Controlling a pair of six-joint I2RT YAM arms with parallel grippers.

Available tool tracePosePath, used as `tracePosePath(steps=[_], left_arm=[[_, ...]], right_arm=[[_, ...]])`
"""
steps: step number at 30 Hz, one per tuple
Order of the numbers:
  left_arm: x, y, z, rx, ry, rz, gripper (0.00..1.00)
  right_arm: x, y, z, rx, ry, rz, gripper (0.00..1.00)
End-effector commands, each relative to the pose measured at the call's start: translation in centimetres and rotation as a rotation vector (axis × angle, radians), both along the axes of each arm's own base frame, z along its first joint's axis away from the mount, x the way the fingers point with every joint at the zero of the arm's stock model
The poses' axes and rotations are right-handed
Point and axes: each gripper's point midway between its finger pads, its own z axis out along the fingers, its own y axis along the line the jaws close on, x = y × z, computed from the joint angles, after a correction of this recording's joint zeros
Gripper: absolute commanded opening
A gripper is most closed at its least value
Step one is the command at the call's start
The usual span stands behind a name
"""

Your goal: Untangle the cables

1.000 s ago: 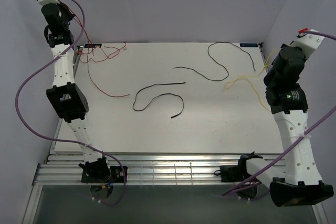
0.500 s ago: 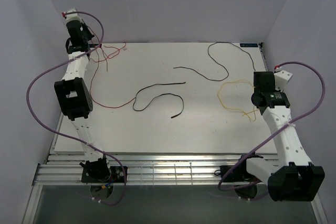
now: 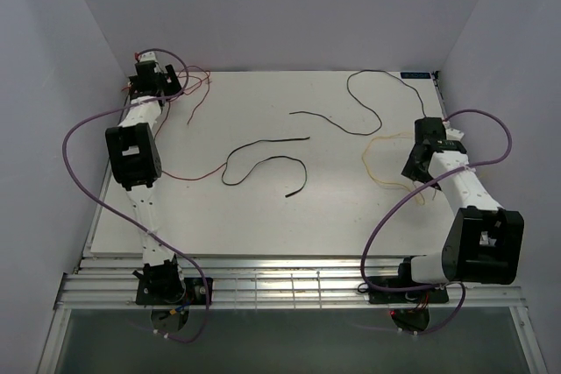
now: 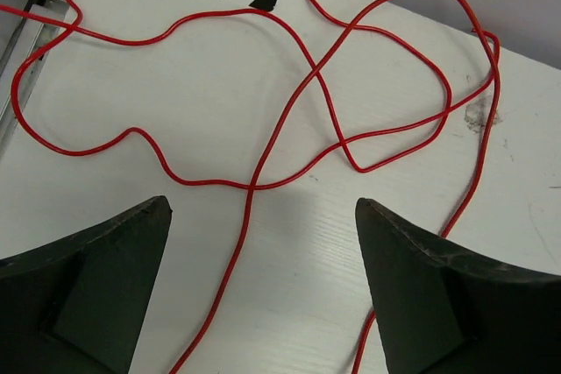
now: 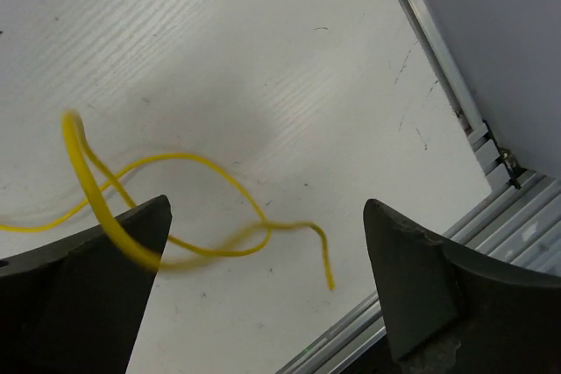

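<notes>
The left tool [image 4: 263, 208] is hovering over the far left corner of the white counter [image 3: 263, 225], its jaws standing wide apart and gripping nothing. The red wire [image 4: 210, 184] is lying under it in loose loops that cross one another several times. One strand is running between the two fingers, and another is reaching the metal rail [image 4: 16, 85] at the counter's left edge.

The right tool [image 5: 267, 208] is hanging near the right edge, also spread wide. The yellow wire [image 5: 188, 158] is curling on the counter between its fingers. One blurred bend is rising beside the left finger [image 5: 88, 295], and whether it is touching cannot be told. The right rail [image 5: 438, 67] is sitting close by, leaving little room on that side.

The black wires [image 3: 254, 144] are lying in the middle and toward the far right, with the red one's end reaching the middle one. Bare counter is stretching across the near half, up to the slatted strip [image 3: 289, 282] by the arm bases.
</notes>
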Motion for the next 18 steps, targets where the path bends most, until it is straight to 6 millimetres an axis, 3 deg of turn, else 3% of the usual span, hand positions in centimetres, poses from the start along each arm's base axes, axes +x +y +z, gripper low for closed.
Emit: tracePosePath(steps=[1, 5, 8, 11, 13, 14, 15, 16, 17, 18], left_arm=[[0.4, -0.9, 8.9, 0.013, -0.147, -0.053, 0.98], [-0.1, -3.3, 13.9, -0.002, -0.218, -0.139, 0.98], [-0.8, -4.5, 16.0, -0.014, -0.239, -0.164, 0.98], [-1.7, -6.1, 18.0, -0.032, -0.258, -0.199, 0.98], [-2.5, -6.8, 19.0, -0.044, -0.265, -0.21, 0.98], [-2.9, -7.2, 19.1, -0.05, -0.257, -0.214, 0.98], [-3.5, -8.0, 19.4, -0.055, -0.253, -0.224, 0.98], [-4.0, -8.3, 19.3, -0.063, -0.24, -0.224, 0.98], [-4.5, -9.1, 19.3, -0.074, -0.235, -0.232, 0.98], [-5.1, -9.5, 19.2, -0.088, -0.228, -0.233, 0.98]], right_arm=[[2.3, 0.5, 3.1, 0.018, -0.097, 0.066, 0.95], [4.3, 2.3, 7.2, 0.079, -0.191, 0.21, 0.9], [6.6, 4.3, 10.5, 0.131, -0.299, 0.371, 0.9], [9.3, 5.1, 12.7, 0.14, -0.37, 0.438, 0.9], [10.9, 4.9, 13.3, 0.129, -0.374, 0.449, 0.9], [12.2, 4.8, 12.0, 0.135, -0.334, 0.447, 0.9], [13.6, 4.6, 13.0, 0.131, -0.357, 0.449, 0.9], [14.6, 4.6, 12.8, 0.144, -0.356, 0.453, 0.9], [16.0, 4.7, 10.8, 0.176, -0.314, 0.452, 0.9], [17.8, 4.5, 11.9, 0.18, -0.351, 0.451, 0.9]])
